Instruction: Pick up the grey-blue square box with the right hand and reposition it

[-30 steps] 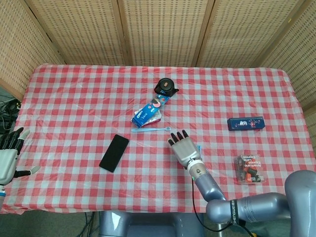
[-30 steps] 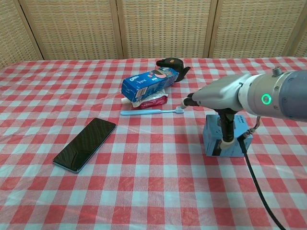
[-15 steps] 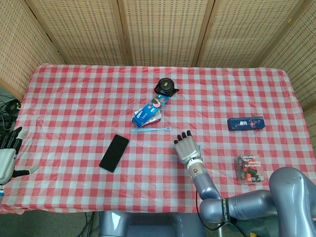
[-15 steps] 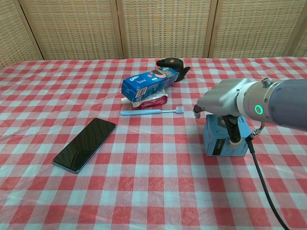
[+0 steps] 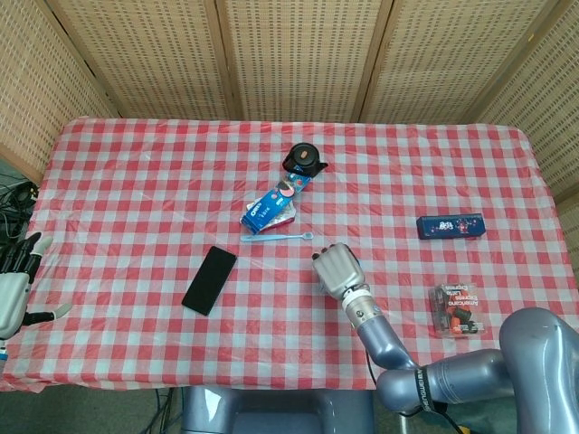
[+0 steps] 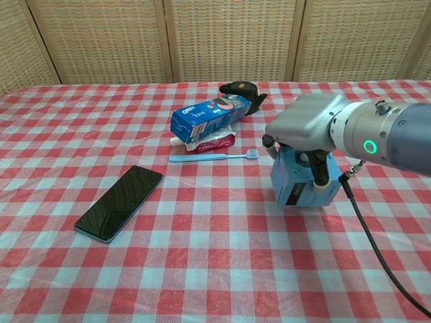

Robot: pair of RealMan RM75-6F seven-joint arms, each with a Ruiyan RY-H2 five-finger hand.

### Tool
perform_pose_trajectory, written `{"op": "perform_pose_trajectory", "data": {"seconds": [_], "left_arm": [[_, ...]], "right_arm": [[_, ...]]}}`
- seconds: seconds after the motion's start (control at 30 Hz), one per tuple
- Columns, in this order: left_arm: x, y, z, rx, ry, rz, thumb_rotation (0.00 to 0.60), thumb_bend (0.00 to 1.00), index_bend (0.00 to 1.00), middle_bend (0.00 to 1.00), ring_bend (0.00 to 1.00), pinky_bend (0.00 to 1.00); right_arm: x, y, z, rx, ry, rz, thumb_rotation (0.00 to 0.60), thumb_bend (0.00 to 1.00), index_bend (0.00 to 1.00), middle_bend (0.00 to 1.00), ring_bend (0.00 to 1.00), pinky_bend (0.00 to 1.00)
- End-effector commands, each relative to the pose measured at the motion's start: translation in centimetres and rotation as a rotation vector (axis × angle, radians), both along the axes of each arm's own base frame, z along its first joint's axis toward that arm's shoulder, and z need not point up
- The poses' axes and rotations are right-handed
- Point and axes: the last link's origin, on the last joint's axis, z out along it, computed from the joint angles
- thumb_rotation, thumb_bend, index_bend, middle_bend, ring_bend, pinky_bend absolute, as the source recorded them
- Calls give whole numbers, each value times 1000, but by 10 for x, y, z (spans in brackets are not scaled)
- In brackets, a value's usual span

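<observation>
Gripping from above, the right hand (image 6: 304, 128) is closed over the grey-blue square box (image 6: 301, 183), right of centre in the chest view; whether the box clears the checked tablecloth (image 5: 136, 181) cannot be told. Just left of the box, a blue toothbrush (image 6: 213, 156) is seen, with an Oreo box (image 6: 209, 118) above it. A black phone (image 6: 119, 202) is noted at lower left. The left hand (image 5: 14, 280) is observed open at the head view's left edge.
</observation>
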Motion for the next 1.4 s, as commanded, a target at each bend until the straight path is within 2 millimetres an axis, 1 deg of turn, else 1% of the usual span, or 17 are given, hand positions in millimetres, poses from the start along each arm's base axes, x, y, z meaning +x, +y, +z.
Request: {"op": "perform_pose_trajectory", "data": {"seconds": [0.03, 0.13, 0.2, 0.23, 0.3, 0.43, 0.6, 0.77, 0.93, 1.1, 1.2, 1.23, 1.3, 1.33, 1.37, 1.4], "left_arm": [[0, 0, 0, 0, -1, 1, 600, 0, 0, 0, 0, 0], [0, 0, 0, -1, -1, 1, 600, 0, 0, 0, 0, 0], [0, 0, 0, -3, -3, 1, 600, 0, 0, 0, 0, 0], [0, 0, 0, -3, -4, 1, 600, 0, 0, 0, 0, 0], [0, 0, 0, -5, -6, 1, 600, 0, 0, 0, 0, 0], [0, 0, 0, -10, -10, 1, 600, 0, 0, 0, 0, 0], [0, 0, -1, -8, -9, 4, 600, 0, 0, 0, 0, 0], [0, 0, -1, -11, -7, 4, 600, 0, 0, 0, 0, 0], [0, 0, -1, -3, -5, 4, 600, 0, 0, 0, 0, 0], [1, -1, -1, -2, -7, 2, 600, 0, 0, 0, 0, 0], [1, -1, 0, -2, -7, 1, 600, 0, 0, 0, 0, 0], [1, -1, 0, -2, -8, 1, 600, 0, 0, 0, 0, 0], [1, -1, -1, -3, -8, 1, 600, 0, 0, 0, 0, 0], [1, -1, -1, -3, -8, 1, 600, 0, 0, 0, 0, 0], [1, -1, -1, -3, -7, 1, 600, 0, 0, 0, 0, 0], [1, -1, -1, -3, -7, 1, 600, 0, 0, 0, 0, 0]], "right_arm": [[4, -1, 15, 0, -117, 26, 600, 272, 506, 569, 551, 704], [6, -3, 21, -1, -181, 30, 600, 279, 508, 572, 551, 704], [6, -6, 28, 7, -288, 15, 600, 287, 512, 576, 554, 704], [6, -8, 31, 10, -369, -15, 600, 292, 515, 579, 555, 704], [-5, -12, 32, 46, -540, -68, 600, 295, 518, 583, 556, 704], [-24, -17, 28, 81, -708, -93, 600, 303, 527, 595, 560, 703], [-50, -17, 22, 63, -895, -81, 600, 335, 531, 602, 567, 703], [-70, -15, 13, 30, -967, -44, 600, 339, 531, 603, 569, 701], [-92, -12, -2, 15, -956, -78, 600, 335, 528, 602, 570, 698], [-102, -9, -12, 14, -951, -102, 600, 335, 528, 602, 570, 698], [-104, -8, -15, 8, -960, -111, 600, 335, 527, 601, 569, 695], [-105, -8, -15, 7, -960, -112, 600, 333, 520, 591, 565, 670], [-108, -7, -15, 6, -957, -113, 600, 315, 463, 519, 510, 535], [-109, -7, -16, 11, -955, -115, 600, 301, 404, 437, 426, 404], [-110, -6, -15, 19, -951, -119, 600, 289, 334, 338, 318, 272], [-116, -6, -12, 19, -926, -133, 600, 284, 290, 276, 246, 197]]}}
